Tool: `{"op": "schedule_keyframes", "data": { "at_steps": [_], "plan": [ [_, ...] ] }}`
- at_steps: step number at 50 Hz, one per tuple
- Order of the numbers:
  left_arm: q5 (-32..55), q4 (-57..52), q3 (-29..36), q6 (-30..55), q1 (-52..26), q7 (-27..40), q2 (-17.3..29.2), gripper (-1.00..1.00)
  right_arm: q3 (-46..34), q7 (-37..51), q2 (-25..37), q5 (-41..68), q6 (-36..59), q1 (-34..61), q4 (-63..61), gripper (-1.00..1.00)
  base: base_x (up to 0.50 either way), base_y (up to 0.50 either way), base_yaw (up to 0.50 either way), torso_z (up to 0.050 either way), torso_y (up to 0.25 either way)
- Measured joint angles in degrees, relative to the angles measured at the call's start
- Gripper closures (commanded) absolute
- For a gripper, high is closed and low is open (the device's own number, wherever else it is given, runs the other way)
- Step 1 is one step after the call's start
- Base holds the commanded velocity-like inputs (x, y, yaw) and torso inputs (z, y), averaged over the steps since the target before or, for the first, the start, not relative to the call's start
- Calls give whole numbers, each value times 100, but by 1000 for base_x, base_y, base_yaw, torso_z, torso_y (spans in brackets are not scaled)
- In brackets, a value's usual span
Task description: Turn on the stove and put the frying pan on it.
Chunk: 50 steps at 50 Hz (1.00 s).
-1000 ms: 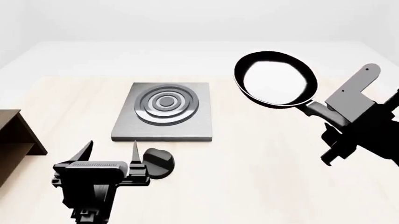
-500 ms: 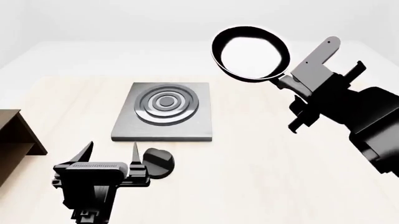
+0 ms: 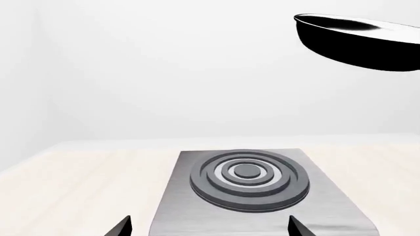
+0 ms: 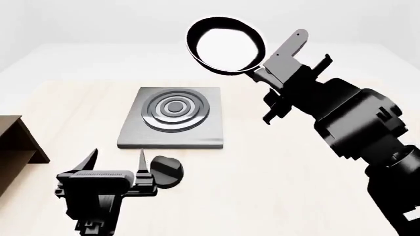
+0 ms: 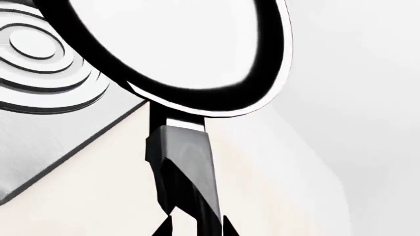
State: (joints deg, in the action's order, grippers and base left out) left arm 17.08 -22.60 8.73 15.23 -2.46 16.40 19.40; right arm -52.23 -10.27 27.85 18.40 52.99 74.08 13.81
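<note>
The stove [image 4: 174, 118] is a flat grey plate with dark burner rings lying on the table; it also fills the left wrist view [image 3: 249, 179]. Its round black knob [image 4: 167, 171] sits in front of the plate, just right of my left gripper [image 4: 117, 160]. That gripper stands open and empty, its fingertips [image 3: 125, 226] framing the plate's near edge. The frying pan [image 4: 226, 45] hangs in the air, beyond and right of the plate, also seen in the left wrist view [image 3: 361, 44]. My right gripper [image 5: 195, 227] is shut on its handle [image 5: 184, 167].
A brown wooden shelf [image 4: 16, 142] stands at the table's left edge, left of my left arm. The pale wooden tabletop [image 4: 262, 196] stretches out to the right of the stove. My right arm [image 4: 354, 128] reaches in above it.
My right arm has carried the frying pan leftward and higher, closer to the stove. The left arm, the knob and the stove have not moved.
</note>
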Motion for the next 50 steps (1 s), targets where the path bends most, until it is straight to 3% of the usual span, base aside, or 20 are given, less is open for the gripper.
{"op": "schedule_keyframes", "data": {
  "at_steps": [24,40,50],
  "plan": [
    [52,23,-26,-82,2,21,40,-100,-272,247,-1192,-274,-1068,19,1293,100,0,0,0,1,2],
    [140,127,-50,-416,88,-104,43,-100,-100,800,-2165,-375,-1839,187,2971,100,0,0,0,0,2],
    [188,121,-85,-617,163,-165,62,-100,-519,1136,-2544,136,-2229,329,3748,100,0,0,0,1,-38]
  ]
}}
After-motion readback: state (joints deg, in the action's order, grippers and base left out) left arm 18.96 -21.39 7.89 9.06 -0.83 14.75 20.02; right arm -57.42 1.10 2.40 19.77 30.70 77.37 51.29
